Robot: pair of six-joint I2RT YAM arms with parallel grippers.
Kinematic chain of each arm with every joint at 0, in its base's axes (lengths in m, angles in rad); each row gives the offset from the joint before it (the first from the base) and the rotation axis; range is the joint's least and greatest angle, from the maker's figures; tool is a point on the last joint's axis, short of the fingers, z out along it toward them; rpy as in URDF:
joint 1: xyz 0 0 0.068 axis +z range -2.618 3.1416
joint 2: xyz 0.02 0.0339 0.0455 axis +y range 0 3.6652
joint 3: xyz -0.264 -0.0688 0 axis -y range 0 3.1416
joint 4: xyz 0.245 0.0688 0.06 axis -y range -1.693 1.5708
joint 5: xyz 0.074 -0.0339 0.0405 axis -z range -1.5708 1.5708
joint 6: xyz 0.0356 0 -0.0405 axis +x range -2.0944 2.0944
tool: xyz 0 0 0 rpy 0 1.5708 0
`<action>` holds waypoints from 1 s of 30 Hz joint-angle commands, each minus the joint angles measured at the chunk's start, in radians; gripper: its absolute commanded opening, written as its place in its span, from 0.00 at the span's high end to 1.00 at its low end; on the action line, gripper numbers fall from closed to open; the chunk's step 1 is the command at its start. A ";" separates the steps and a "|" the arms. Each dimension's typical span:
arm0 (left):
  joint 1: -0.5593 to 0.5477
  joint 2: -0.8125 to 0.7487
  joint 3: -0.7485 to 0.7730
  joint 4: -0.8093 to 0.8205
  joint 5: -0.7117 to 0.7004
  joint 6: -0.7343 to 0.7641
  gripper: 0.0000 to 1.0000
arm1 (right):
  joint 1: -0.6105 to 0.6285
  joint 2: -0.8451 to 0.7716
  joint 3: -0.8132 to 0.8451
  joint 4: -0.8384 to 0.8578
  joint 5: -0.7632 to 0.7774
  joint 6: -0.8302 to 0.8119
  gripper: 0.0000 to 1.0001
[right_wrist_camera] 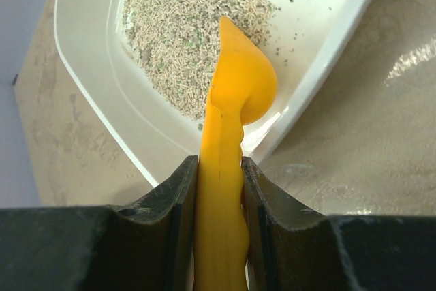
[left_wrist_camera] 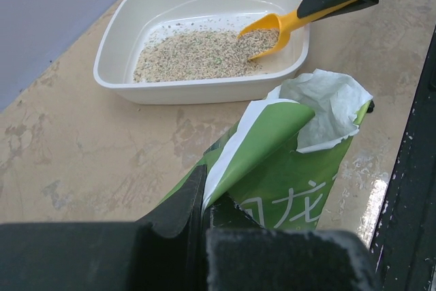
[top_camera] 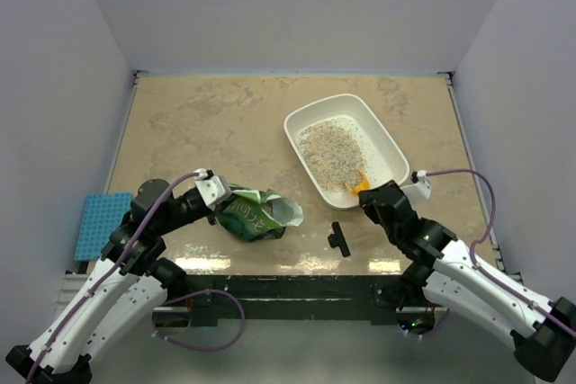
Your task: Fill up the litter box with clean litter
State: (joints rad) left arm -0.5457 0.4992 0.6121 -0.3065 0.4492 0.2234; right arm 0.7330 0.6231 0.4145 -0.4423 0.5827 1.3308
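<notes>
While the right gripper [top_camera: 373, 197] clamps both jaws on the handle of an orange scoop [top_camera: 359, 183], the scoop's bowl reaches over the near corner of the litter box [top_camera: 353, 111] and sits low inside it. The litter box, a white shallow tray, rests on the far right part of a tan table [top_camera: 207, 123], turned at an angle. Clean litter [top_camera: 329, 152], pale and speckled, covers the middle of the box floor in a loose patch, and bare white plastic shows around it along the walls. From the left wrist view, the scoop's bowl seems to hold some granules and touches the near end of the patch. To the near left of the litter box, well apart from it, a crinkled green bag [top_camera: 259, 215] is held up with its mouth folded back to show a white lining; its contents cannot be seen. The left gripper [top_camera: 216, 193] is closed on the bag's edge. A small black part [top_camera: 339, 238] lies between the bag and the near corner of the box.
</notes>
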 commanded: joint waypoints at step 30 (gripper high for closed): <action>-0.007 -0.008 0.026 -0.022 -0.047 -0.016 1.00 | 0.052 0.756 0.882 -0.325 0.421 -0.956 1.00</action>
State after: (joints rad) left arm -0.5457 0.4744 0.6113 -0.3218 0.4110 0.2195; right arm 0.7731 1.3754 1.2278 -0.6876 0.8772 0.4129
